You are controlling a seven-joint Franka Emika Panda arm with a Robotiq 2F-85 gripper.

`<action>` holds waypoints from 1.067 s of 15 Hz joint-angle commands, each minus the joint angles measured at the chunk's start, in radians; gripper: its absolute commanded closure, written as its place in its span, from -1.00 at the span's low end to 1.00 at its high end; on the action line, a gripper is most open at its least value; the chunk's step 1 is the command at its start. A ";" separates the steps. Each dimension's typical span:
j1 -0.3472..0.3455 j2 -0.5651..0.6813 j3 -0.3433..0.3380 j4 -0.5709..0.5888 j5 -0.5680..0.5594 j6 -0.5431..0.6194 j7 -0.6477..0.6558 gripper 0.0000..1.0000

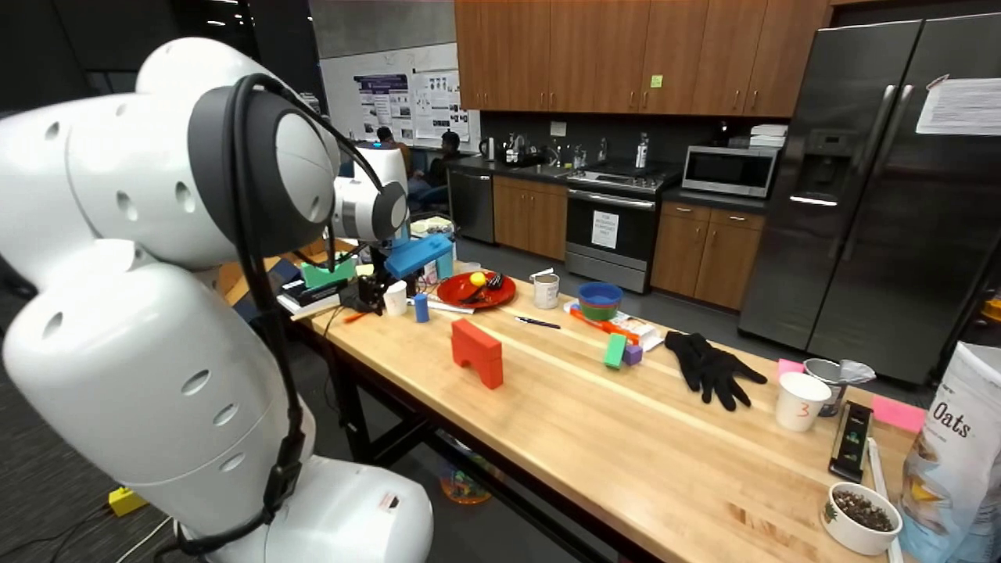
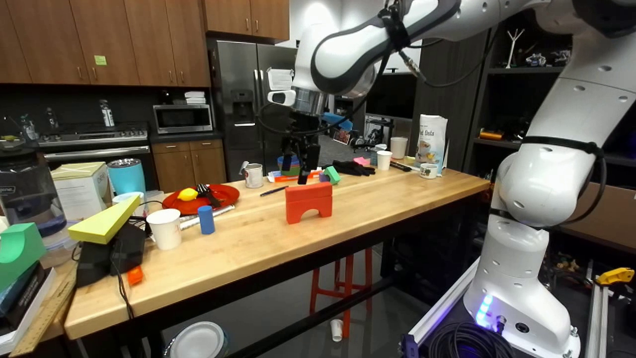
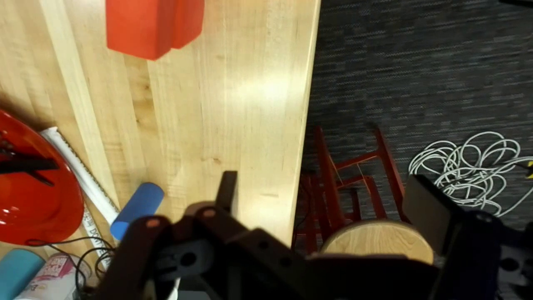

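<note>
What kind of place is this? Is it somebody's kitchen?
It looks like a kitchen area, probably inside a lab rather than a home. The big fridge and oven show the kitchen part; the robot arm hints at the lab.

Red block [image 1: 476, 336] atop red arch [image 1: 491, 372] on the wooden table [image 1: 626, 446], blue cylinder [image 1: 421, 308] near white cup [image 1: 396, 299]

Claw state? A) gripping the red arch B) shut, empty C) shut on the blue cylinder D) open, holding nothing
D: in the wrist view the claw has its fingers wide apart with nothing gripped; the blue cylinder and the red blocks sit on the tabletop, outside that gap.
</note>
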 commanded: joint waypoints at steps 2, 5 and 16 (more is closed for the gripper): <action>0.085 -0.111 0.006 -0.163 0.012 0.162 0.032 -1.00; 0.153 -0.134 -0.015 -0.233 0.056 0.260 0.012 -1.00; 0.383 -0.150 -0.120 -0.350 0.233 0.439 -0.178 -1.00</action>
